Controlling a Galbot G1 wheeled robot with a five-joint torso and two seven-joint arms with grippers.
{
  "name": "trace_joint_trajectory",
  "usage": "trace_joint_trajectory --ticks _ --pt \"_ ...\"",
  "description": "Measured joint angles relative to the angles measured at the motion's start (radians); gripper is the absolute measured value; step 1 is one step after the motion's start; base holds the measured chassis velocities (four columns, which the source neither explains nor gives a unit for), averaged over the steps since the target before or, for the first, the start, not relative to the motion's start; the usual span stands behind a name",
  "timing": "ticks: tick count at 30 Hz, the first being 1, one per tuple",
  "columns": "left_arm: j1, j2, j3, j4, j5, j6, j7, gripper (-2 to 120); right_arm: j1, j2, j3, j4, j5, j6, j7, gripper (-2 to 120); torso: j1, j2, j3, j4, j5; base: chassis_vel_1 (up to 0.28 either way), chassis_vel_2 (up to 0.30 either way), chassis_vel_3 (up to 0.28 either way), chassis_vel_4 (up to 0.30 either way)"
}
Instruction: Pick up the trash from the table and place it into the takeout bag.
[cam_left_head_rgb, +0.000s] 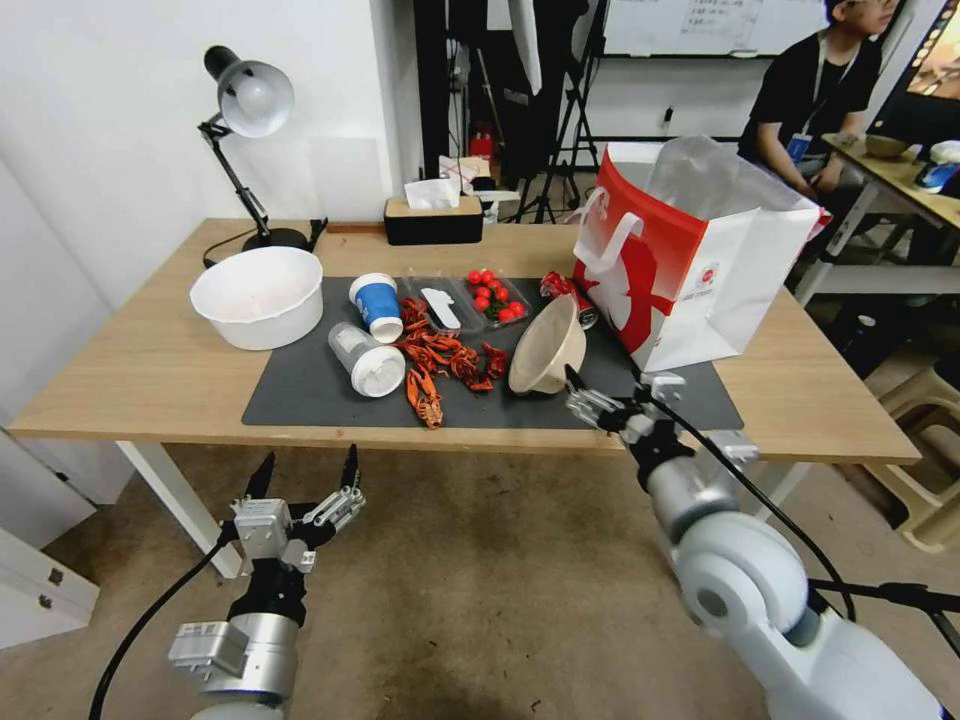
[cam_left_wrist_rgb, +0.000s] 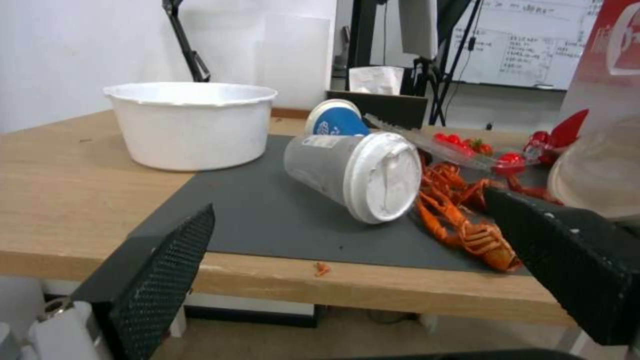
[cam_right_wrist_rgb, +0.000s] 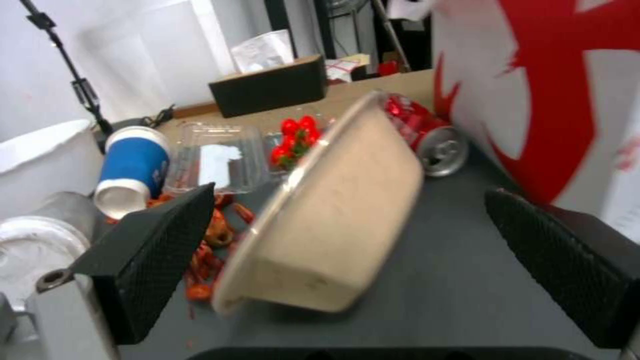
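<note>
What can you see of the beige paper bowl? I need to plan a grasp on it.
The beige paper bowl is plain, matte, paper-like, with a thin rolled rim and flat base. It stands tipped on its edge on the dark grey mat, opening toward the crayfish shells, beside the red drink can. The open right tool faces its base.

White walls, a beige floor (cam_left_head_rgb: 480, 560), a black desk lamp (cam_left_head_rgb: 245, 110), and a whiteboard (cam_left_head_rgb: 700, 25) behind.

my right gripper (cam_left_head_rgb: 600, 392) reaches forward at the table's near edge, fingers (cam_right_wrist_rgb: 153, 245) spread wide apart. my left gripper (cam_left_head_rgb: 305, 475) hangs low in front of the table, fingertips up, jaws parted.
</note>
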Motion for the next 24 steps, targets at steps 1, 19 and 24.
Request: trace_joint_trajectory --ticks 1,19,24 --pt "-0.001 0.001 -0.002 0.000 0.000 0.001 -0.001 100 0.031 0.005 -0.016 -0.010 0.012 -0.015 0.010 100 0.000 0.000 0.000 0.0000 0.0001 0.000 0.000 0.000 0.000" --pt "0.005 -0.011 -0.009 0.009 -0.003 0.001 -0.008 100 0.295 0.048 -0.164 -0.082 0.158 -0.262 0.268 100 0.000 0.000 0.000 0.0002 0.0002 0.000 0.000 0.000 0.000" --pt "0.000 -0.011 -0.008 0.010 -0.004 0.001 -0.009 100 0.340 0.057 -0.175 -0.094 0.187 -0.305 0.328 100 0.000 0.000 0.000 0.0002 0.0001 0.000 0.000 0.000 0.000"
